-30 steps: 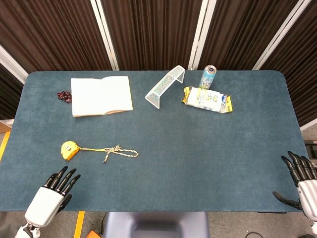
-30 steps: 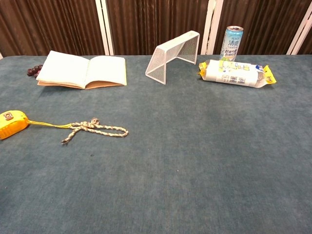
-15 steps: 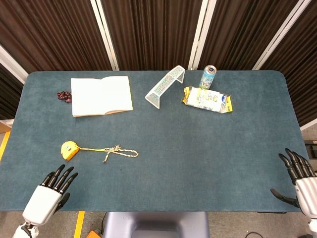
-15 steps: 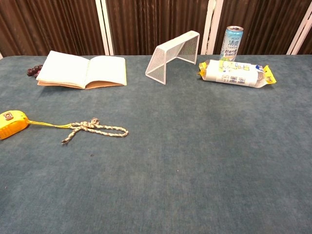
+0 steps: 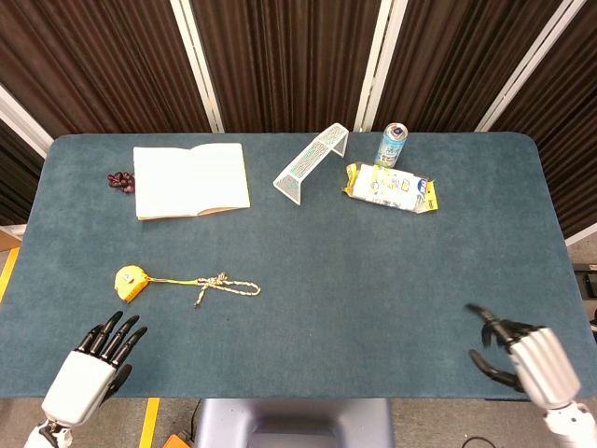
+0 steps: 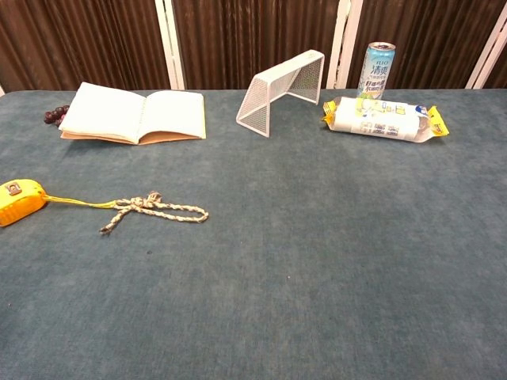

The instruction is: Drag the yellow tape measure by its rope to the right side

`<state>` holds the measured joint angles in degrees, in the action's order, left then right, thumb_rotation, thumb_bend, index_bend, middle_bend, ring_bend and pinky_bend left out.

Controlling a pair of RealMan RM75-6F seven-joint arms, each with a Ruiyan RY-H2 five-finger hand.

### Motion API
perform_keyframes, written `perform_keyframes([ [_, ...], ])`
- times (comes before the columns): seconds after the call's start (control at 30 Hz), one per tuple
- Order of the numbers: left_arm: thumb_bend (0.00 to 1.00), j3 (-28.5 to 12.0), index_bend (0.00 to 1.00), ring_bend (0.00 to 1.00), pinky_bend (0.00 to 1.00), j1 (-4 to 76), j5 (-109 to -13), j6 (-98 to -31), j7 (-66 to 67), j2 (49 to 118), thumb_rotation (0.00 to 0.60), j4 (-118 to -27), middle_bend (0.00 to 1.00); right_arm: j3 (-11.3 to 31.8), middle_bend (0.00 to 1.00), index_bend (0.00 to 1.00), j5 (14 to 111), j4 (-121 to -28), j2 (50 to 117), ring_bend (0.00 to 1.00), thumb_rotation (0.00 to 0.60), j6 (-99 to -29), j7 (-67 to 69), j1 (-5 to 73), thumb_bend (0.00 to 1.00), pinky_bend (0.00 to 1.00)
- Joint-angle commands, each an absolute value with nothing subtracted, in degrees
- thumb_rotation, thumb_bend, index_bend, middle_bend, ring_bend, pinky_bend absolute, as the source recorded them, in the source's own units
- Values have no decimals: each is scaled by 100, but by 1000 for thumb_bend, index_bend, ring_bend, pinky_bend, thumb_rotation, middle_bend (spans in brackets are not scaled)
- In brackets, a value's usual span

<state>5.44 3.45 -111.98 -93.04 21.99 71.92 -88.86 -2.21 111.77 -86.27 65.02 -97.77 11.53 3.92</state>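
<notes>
The yellow tape measure (image 5: 131, 282) (image 6: 18, 201) lies at the table's left side. Its knotted rope (image 5: 219, 285) (image 6: 150, 208) trails rightward from it across the cloth. My left hand (image 5: 91, 370) hovers at the near left edge, below the tape measure, fingers spread and holding nothing. At the near right edge my right hand (image 5: 522, 358) hangs empty, fingers apart and curved, far from the rope. Neither hand shows in the chest view.
An open notebook (image 5: 191, 179) and dark beads (image 5: 119, 180) lie at the back left. A white wire rack (image 5: 312, 161), a can (image 5: 393, 144) and a snack packet (image 5: 390, 188) sit at the back centre-right on the blue table (image 5: 373, 280).
My right hand has moved left and inward from the table's right corner over the near edge. My left hand has shifted very slightly left. Tape measure and rope are unmoved.
</notes>
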Motion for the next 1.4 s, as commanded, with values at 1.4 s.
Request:
perform_keyframes([
  [1.4,370,737,167,69,296,371,-11539,-9284,2150,7157,600,-8822,123,1328,1000,549,5506,-10102,9519,1000,600,-5662,-4875,4267,492,1000],
])
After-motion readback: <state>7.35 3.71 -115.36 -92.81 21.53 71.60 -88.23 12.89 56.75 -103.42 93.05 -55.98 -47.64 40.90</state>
